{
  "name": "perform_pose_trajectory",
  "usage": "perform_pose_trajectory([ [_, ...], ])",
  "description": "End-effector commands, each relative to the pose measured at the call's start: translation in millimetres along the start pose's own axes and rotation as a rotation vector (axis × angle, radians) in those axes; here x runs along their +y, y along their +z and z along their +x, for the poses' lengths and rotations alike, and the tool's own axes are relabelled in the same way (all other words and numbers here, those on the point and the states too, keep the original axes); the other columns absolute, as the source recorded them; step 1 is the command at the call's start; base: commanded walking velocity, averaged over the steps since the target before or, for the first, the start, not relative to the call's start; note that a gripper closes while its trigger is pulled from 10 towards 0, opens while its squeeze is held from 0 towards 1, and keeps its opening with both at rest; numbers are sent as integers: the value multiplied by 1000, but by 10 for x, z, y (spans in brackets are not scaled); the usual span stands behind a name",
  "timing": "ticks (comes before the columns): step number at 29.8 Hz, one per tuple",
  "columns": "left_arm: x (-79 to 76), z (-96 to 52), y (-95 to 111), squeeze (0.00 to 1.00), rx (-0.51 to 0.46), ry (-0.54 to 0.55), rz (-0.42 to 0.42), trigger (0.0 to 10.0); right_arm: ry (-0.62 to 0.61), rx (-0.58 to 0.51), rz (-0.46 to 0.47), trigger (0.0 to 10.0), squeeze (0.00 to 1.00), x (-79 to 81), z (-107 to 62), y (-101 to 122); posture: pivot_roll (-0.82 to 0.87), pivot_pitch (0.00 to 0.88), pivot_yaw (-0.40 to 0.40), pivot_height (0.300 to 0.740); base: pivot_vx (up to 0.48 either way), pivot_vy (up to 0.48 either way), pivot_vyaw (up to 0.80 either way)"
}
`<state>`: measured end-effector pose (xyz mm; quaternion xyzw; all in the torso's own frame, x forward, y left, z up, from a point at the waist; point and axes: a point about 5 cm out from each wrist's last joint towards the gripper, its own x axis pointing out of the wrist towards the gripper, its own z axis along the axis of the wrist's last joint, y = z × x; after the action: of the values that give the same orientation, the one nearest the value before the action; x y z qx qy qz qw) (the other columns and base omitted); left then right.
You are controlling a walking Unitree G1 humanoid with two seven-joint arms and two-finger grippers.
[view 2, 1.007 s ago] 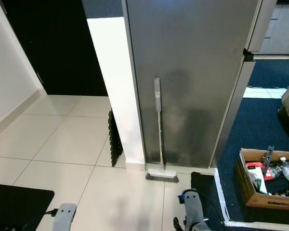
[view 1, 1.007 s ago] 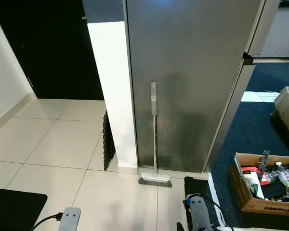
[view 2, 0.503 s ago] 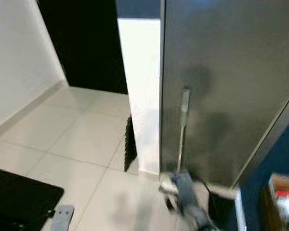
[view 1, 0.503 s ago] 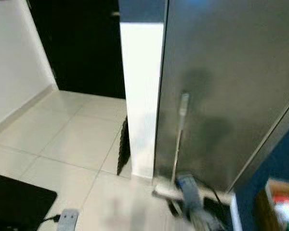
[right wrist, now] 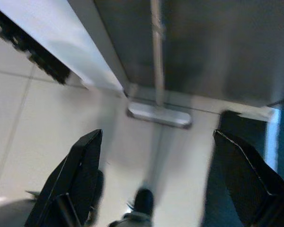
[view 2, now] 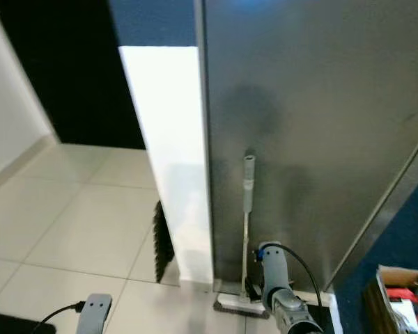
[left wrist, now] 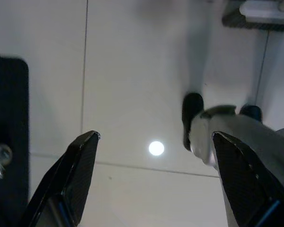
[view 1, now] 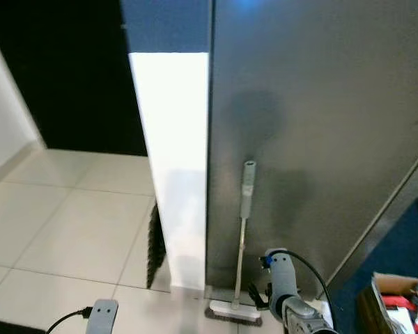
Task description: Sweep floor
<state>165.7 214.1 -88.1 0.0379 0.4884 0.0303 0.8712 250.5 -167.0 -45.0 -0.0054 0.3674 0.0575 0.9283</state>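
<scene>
A broom stands upright against the grey panel [view 1: 313,125], its silver handle [view 1: 247,188] leaning on the panel and its flat head [view 1: 234,311] on the tiles. My right arm [view 1: 284,292] reaches forward just right of the broom head. In the right wrist view my right gripper [right wrist: 157,134] is open, with the broom head [right wrist: 158,115] and handle [right wrist: 156,28] a short way ahead of its fingers [right wrist: 85,165]. My left gripper [left wrist: 155,135] is open over bare tile, pointing down. The left wrist [view 1: 103,316] sits low at the bottom left.
A white pillar [view 1: 174,160] adjoins the panel, with a black ribbed object [view 1: 154,243] at its base. A dark doorway [view 1: 63,76] lies to the left. Blue carpet [view 1: 404,243] and a cardboard box [view 1: 393,303] lie to the right. A black mat [left wrist: 8,118] lies by my left gripper.
The camera has swung and come closer to the panel, so the broom sits lower in view. My right arm has risen forward beside the broom head. The broom has not moved.
</scene>
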Motion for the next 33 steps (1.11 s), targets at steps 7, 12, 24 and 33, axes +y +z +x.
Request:
perform_pose_trajectory([
  [7,19,-8,-47,0,17,6,-2,10000,18,-56,16,10000,0,22,21,134,42,0,47,740,143,0,0],
  [12,18,-7,-51,0,24,8,5,10000,64,-97,8,10000,0,63,41,269,37,0,50,740,0,0,0],
  [24,3,-5,-53,0,33,-6,7,10000,-46,-201,-121,10000,1000,-15,64,663,35,8,56,740,0,0,0],
  [33,11,-14,-97,0,45,-9,12,10000,-46,-320,-79,10000,0,86,68,979,39,34,61,740,0,0,0],
])
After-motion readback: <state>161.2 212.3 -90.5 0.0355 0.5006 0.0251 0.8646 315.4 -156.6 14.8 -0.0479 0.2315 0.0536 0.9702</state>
